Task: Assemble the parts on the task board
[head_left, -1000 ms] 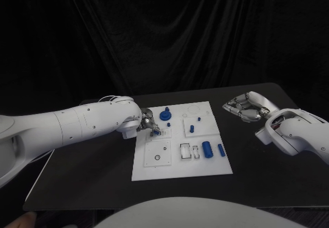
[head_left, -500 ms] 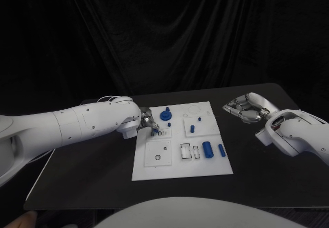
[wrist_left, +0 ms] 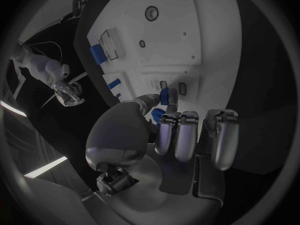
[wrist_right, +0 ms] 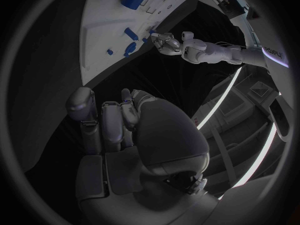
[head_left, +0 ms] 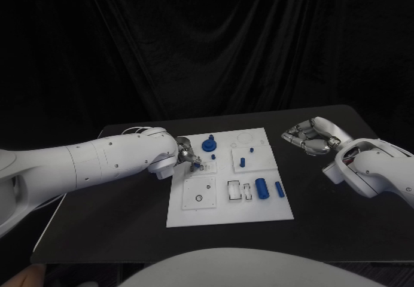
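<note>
The white task board (head_left: pixel 226 206) lies mid-table. My left hand (head_left: pixel 186 156) hovers over its left edge, beside the blue round knob (head_left: pixel 209 144). In the left wrist view the left hand (wrist_left: pixel 178 135) pinches a small blue part (wrist_left: pixel 164 96) between thumb and finger, just above two small slots (wrist_left: pixel 182 88) in the board (wrist_left: pixel 169 30). My right hand (head_left: pixel 310 136) hangs off the board's right side with its fingers curled in; the right wrist view shows nothing in the right hand (wrist_right: pixel 119 120).
On the board lie a short blue peg (head_left: pixel 242 161), a thick blue cylinder (head_left: pixel 261 185) and a thinner one (head_left: pixel 279 189). Two framed recesses (head_left: pixel 234 189) sit beside them. A square plate with a round hole (head_left: pixel 198 198) is at the near left.
My left arm has shifted slightly toward the near side, its hand staying over the board's left edge with the small blue part. The right hand has not moved.
</note>
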Available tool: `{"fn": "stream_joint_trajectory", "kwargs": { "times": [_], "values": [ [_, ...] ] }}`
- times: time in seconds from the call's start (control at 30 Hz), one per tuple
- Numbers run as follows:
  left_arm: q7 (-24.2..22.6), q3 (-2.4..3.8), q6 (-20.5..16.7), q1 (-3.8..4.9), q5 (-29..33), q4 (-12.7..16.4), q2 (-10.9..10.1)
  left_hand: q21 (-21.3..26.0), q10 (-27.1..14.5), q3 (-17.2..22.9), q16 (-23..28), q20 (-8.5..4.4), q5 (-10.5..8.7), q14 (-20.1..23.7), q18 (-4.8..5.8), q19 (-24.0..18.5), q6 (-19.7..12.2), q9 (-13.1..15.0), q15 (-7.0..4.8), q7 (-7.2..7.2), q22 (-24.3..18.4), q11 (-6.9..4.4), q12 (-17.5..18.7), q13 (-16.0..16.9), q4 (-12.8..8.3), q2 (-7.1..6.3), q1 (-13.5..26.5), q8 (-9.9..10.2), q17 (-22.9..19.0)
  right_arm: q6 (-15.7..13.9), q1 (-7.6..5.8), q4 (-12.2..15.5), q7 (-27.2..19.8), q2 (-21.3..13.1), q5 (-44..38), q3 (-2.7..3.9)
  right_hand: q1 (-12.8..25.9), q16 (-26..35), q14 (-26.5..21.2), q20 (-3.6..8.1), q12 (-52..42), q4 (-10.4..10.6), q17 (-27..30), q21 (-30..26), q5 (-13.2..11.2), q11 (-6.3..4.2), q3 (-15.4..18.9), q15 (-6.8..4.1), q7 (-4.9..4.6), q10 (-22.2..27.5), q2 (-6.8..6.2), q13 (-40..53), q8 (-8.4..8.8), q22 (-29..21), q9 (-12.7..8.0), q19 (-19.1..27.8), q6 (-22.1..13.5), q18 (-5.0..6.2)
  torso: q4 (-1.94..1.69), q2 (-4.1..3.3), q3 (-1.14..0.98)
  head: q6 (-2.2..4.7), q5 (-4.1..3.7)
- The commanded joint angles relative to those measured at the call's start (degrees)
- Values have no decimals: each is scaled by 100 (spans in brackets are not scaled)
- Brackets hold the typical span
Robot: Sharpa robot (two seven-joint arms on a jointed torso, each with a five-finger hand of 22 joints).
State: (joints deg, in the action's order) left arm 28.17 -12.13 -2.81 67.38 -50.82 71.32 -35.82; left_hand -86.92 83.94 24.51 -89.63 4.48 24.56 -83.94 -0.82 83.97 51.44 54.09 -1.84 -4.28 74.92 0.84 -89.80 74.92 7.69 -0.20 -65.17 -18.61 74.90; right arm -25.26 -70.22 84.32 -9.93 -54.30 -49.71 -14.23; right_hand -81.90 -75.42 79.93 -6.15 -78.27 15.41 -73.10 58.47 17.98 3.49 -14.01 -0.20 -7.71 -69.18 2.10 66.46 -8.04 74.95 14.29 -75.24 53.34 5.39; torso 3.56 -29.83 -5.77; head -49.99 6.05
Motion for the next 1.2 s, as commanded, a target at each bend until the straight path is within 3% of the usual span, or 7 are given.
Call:
{"fn": "stream_joint_trajectory", "kwargs": {
  "times": [0.03,1.2],
  "values": [
    [-26,4,-311,-33,14,32,2,29,606,10,-37,-25,-29,-606,-76,154,52,5,-48,16,1039,-46,-20,1508,38,25,50,-30,1510,23,16,10,92,-8,0,4,-71,30,-43,10,29,-13,7,-28,39,1,-38,8,-19,25,11,-10,31,646,-8,33,-11,103,-1,3,-1,-1,-1],
    [-108,4,-274,-147,13,100,22,75,606,-7,-37,-38,-117,-606,-96,99,114,13,-63,36,980,-63,-20,1508,81,20,84,-29,1510,53,24,7,137,-3,0,4,-84,37,-47,9,37,-21,14,-44,63,2,-53,9,-21,36,4,-24,31,643,-9,39,-13,106,-3,1,1,-1,0]
  ]
}}
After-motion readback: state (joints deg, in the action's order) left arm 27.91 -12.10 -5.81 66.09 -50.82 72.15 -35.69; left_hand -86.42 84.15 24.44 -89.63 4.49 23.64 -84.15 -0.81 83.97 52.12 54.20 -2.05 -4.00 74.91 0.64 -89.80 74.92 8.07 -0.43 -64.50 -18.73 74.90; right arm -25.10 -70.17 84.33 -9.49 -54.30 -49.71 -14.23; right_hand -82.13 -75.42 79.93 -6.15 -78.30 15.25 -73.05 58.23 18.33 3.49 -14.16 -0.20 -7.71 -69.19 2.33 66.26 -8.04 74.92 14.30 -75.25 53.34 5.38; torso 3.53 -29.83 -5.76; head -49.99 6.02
